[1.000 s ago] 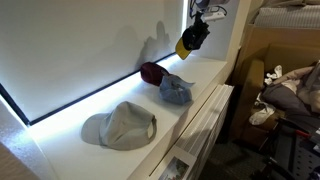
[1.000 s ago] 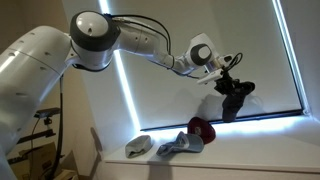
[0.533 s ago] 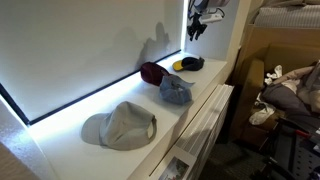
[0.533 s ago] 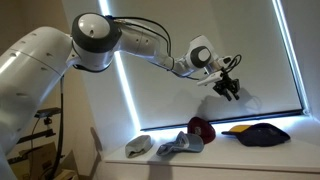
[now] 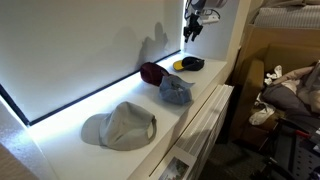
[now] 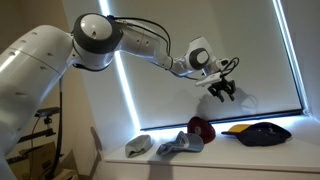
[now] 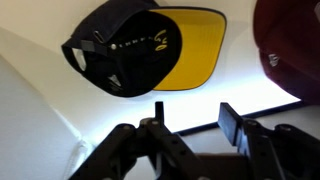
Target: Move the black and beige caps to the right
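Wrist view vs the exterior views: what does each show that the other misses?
Only the wrist view: small yellow marks on the crown of the black cap, and a close look at the gap between the fingers of the hand.

Only the exterior views: the beige cap, the blue cap and the robot arm.

Both: the black cap with its yellow brim, the dark red cap, and the hand, open, empty and clear of the caps.

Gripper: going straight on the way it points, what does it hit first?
Probably the black cap, right ahead of the gripper with its jaws open in the wrist view; depth is unclear, so maybe its yellow brim.
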Controlling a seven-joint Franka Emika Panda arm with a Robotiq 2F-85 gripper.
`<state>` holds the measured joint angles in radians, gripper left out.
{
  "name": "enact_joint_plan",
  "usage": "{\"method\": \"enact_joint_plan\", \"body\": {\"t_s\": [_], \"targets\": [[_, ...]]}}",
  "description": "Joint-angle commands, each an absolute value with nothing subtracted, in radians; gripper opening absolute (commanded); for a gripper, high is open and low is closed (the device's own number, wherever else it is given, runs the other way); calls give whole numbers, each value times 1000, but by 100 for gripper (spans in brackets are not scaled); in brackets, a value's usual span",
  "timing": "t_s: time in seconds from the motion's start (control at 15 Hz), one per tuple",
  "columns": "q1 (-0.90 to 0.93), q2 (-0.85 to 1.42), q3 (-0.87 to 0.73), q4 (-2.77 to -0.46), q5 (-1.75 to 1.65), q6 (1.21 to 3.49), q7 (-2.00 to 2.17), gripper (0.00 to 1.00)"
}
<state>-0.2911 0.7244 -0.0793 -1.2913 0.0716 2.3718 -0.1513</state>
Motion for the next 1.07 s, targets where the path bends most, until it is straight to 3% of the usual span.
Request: {"method": "enact_joint_plan", "body": {"t_s": [0.0,0.07,0.2,0.73,1.0], "targets": [[-224,742,-10,-1295,56,2321,-214,89],[-199,745,5,-1300,47,2303,-222,97],[-138,757,42,-1313,42,2289,-235,100],[-31,776,69,-1303,25,2245,-232,100],[106,874,62,-1188,-118,2106,-238,100]]}}
